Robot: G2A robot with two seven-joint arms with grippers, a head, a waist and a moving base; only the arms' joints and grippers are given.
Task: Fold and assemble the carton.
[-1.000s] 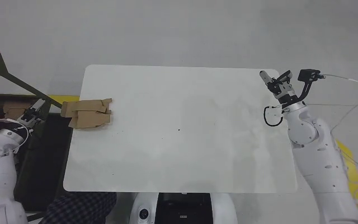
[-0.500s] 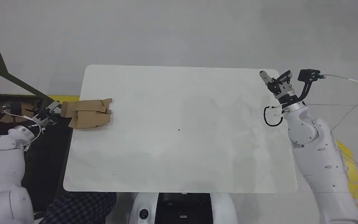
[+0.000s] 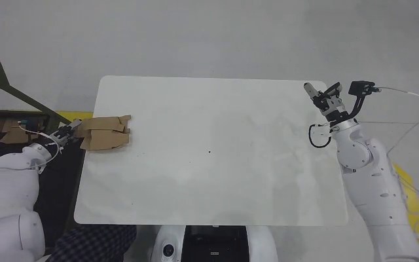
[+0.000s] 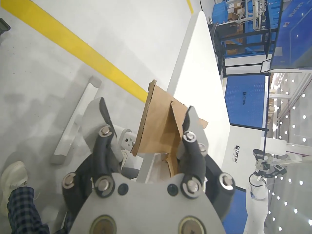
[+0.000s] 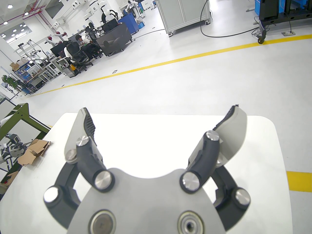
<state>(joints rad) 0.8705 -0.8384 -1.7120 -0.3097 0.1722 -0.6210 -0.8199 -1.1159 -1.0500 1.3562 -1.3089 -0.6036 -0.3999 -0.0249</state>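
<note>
Over the last second the left gripper has swung in from beyond the left edge of the tabletop and now sits at the overhanging end of the carton, while the carton itself and the right gripper have kept their places. The white tabletop is broad with rounded corners. The carton, a flattened piece of brown corrugated cardboard with loose flaps, lies at the tabletop's left side towards the far corner, and one end juts out past the edge. In the left wrist view the left gripper has its jaws spread wide, one on either side of the carton, whose projecting flap stands between them. It cannot be told whether either jaw touches the cardboard. The right gripper is at the far right corner of the tabletop, its jaws wide apart with nothing between them, well apart from the carton across the tabletop.
</note>
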